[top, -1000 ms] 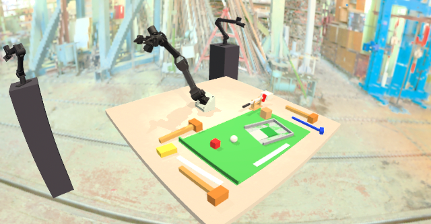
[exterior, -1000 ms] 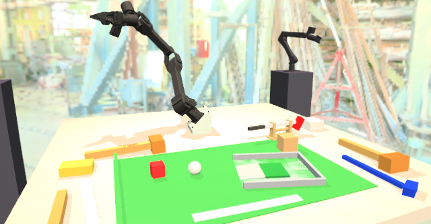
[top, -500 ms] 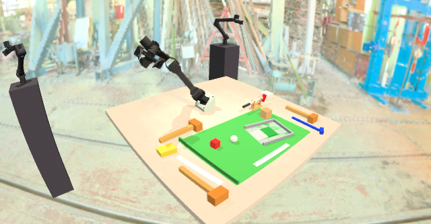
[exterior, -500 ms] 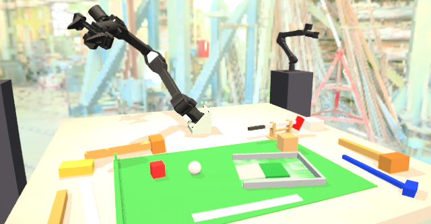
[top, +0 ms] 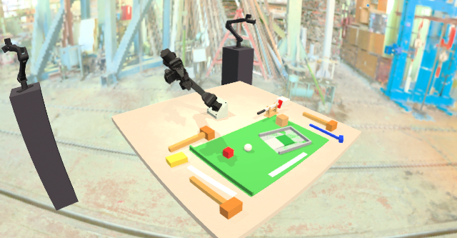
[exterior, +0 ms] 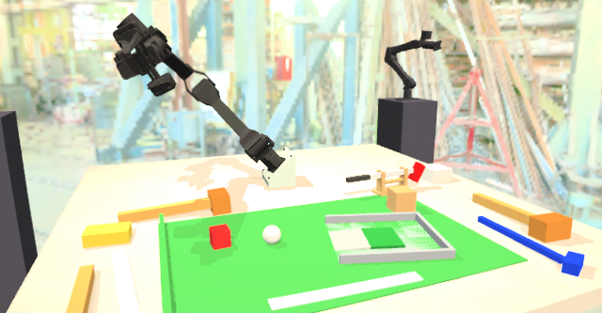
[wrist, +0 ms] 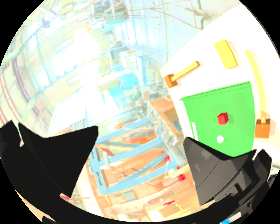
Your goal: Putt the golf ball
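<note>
The red putter (top: pixel 280 103) (exterior: pixel 417 172) has a red head, pale shaft and black grip. It rests across a wooden stand (exterior: pixel 381 183) behind the mat. The white golf ball (top: pixel 248 147) (exterior: pixel 271 234) (wrist: pixel 220 139) sits on the green mat (top: pixel 250 174) (exterior: pixel 226 280) (wrist: pixel 206 110), beside a red cube (top: pixel 228 152) (exterior: pixel 220 237) (wrist: pixel 222 118). The pale ramp (top: pixel 272 142) (exterior: pixel 349 240) leads to the dark green square (top: pixel 284 140) (exterior: pixel 383 238) inside a grey border. My gripper (wrist: pixel 142 137) is open and empty, high above the table's left side, far from putter and ball.
A tan cube (top: pixel 282 120) (exterior: pixel 401 199) stands by the stand. Orange mallets (top: pixel 207 133) (top: pixel 230 207) (top: pixel 331 125), a yellow block (top: pixel 176 159) (exterior: pixel 106 234) (wrist: pixel 226 54) and a blue putter (top: pixel 340 139) (exterior: pixel 573 263) lie around the mat. A white block (exterior: pixel 437 173) is behind the red head.
</note>
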Robot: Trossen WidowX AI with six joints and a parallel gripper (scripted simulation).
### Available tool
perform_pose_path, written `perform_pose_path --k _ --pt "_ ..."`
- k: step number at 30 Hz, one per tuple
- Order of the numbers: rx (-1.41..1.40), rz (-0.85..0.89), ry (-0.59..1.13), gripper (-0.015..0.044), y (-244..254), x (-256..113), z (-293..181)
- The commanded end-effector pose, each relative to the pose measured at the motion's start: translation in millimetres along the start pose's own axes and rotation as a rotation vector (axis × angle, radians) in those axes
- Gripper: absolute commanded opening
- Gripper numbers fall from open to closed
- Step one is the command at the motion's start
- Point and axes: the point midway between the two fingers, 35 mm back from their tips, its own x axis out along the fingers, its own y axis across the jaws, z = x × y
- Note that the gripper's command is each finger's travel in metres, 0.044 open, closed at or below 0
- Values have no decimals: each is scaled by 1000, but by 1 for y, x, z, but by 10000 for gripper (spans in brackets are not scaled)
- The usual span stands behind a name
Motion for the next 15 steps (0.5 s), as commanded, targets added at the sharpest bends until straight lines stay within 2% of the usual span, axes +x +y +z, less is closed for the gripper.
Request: perform_pose_path --k 1,5,15 --pt "-177 -68 95 440 -18 33 -35" --pt "-250 -130 184 440 -41 60 -78" --pt "-802 -281 478 440 -123 107 -183"
